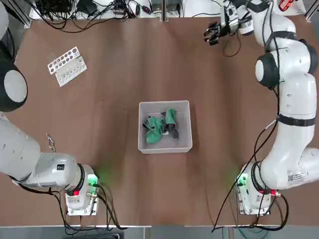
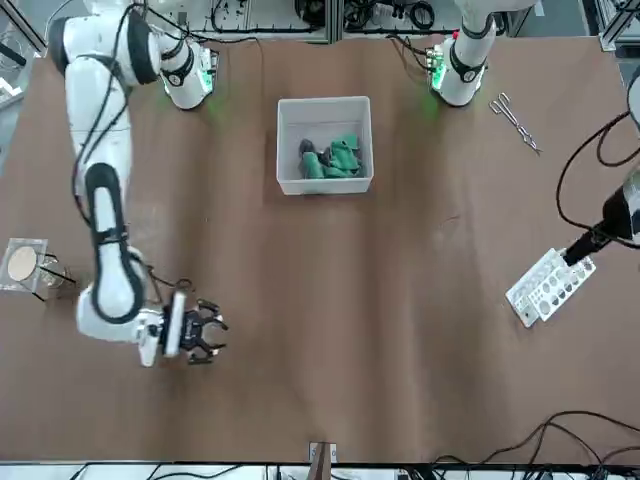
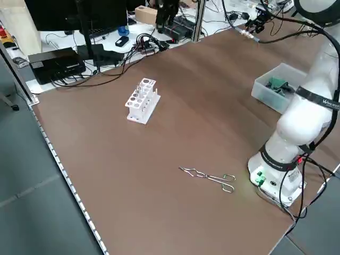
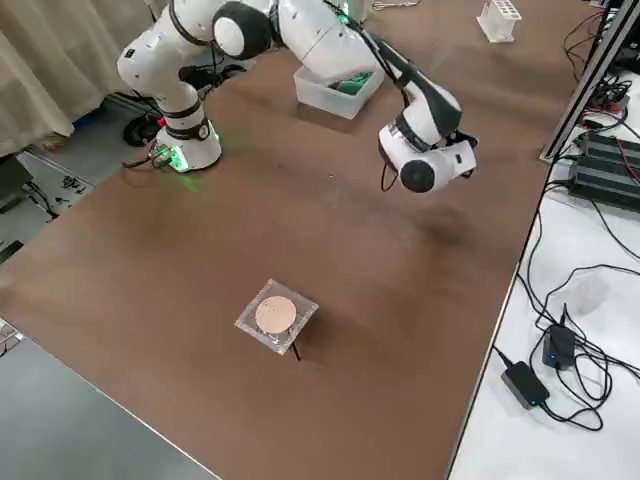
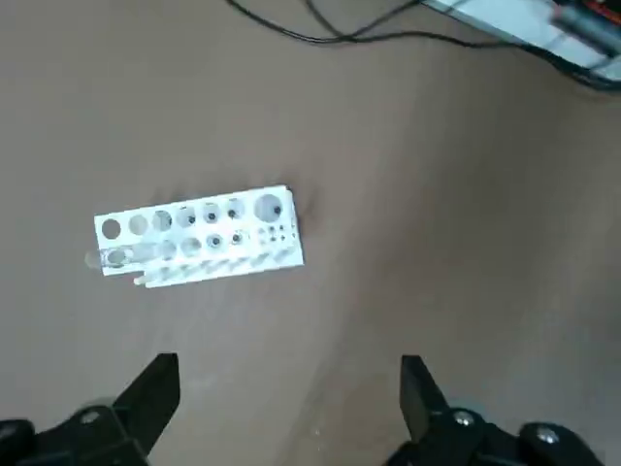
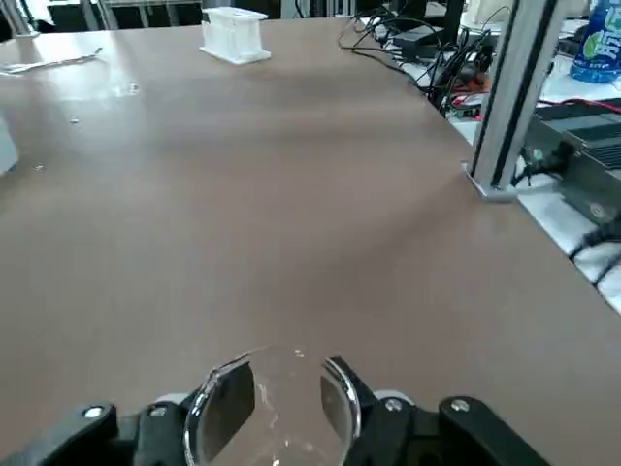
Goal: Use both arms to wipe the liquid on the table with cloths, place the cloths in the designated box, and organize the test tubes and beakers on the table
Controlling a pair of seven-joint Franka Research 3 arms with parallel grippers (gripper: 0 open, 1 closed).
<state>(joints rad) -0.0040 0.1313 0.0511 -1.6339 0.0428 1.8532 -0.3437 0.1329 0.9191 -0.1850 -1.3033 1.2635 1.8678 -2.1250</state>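
Holding a beaker [image 6: 199, 427] in right fingers [image 6: 229, 403], bottom centre; could slip or crack if squeezed unevenly.
Open and empty with left fingers [image 5: 152, 393], lower left wrist frame; could knock the test tube [image 5: 118, 257] from the rack [image 5: 270, 254], upper left, if lowered askew. With cloths [image 1: 154, 130] inside the box [image 1: 165, 150], mid-frame from above.

Counts on my table: one box [image 1: 165, 144], two cloths [image 1: 154, 130].
Also one rack [image 1: 70, 71], one clamp [image 3: 206, 177], one stand [image 4: 276, 315], two arms [image 1: 291, 94].

L hand [image 5: 289, 374] open, far L; R hand [image 6: 291, 388] gripping, R arm [image 1: 294, 99] stretched fwd.
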